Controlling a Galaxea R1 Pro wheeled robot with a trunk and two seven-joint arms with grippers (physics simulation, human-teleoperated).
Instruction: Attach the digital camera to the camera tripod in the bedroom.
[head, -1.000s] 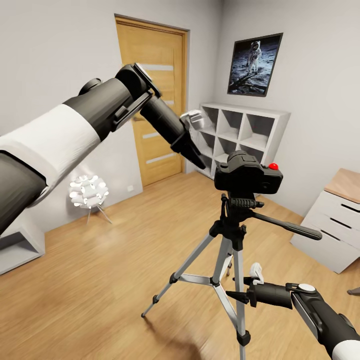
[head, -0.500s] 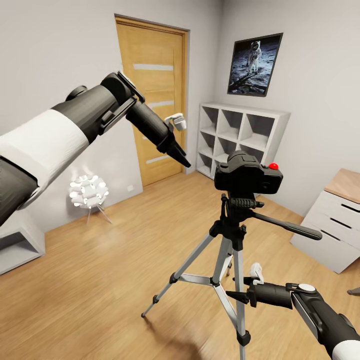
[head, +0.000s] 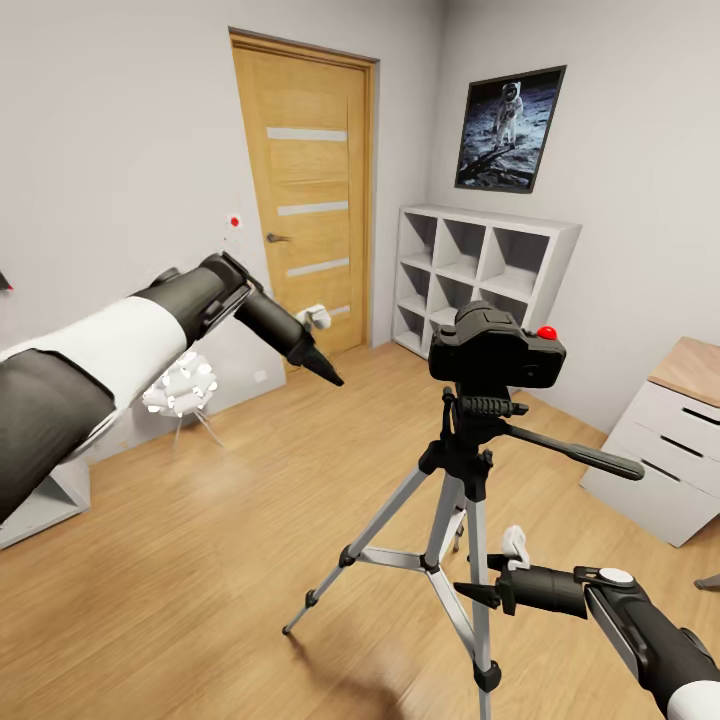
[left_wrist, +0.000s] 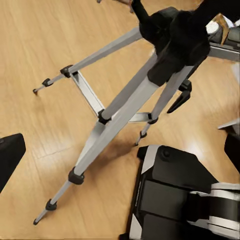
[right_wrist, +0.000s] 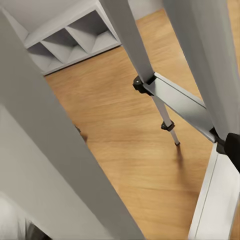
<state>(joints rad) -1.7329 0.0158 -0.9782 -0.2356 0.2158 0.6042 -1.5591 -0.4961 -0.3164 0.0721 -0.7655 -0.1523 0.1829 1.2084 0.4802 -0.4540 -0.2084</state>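
Note:
The black digital camera (head: 495, 355) with its red button (head: 546, 332) sits on the head of the camera tripod (head: 462, 500), which stands on the wood floor with its silver legs spread. My left gripper (head: 332, 378) hangs in the air well left of the camera, apart from it, open and empty. The left wrist view looks down on the camera (left_wrist: 175, 40) and the tripod legs (left_wrist: 115, 115). My right gripper (head: 462, 592) is low beside a tripod leg, open and holding nothing. A silver leg (right_wrist: 135, 45) passes close in the right wrist view.
A wooden door (head: 305, 200) and a white cube shelf (head: 480, 270) stand behind, under an astronaut poster (head: 510, 128). White drawers (head: 665, 460) are at the right and a white ornament (head: 178, 385) at the left wall. My base (left_wrist: 185, 195) is near the tripod's feet.
My left arm has swung down and to the left, away from the camera. The camera stays on the tripod head. The right arm has not moved.

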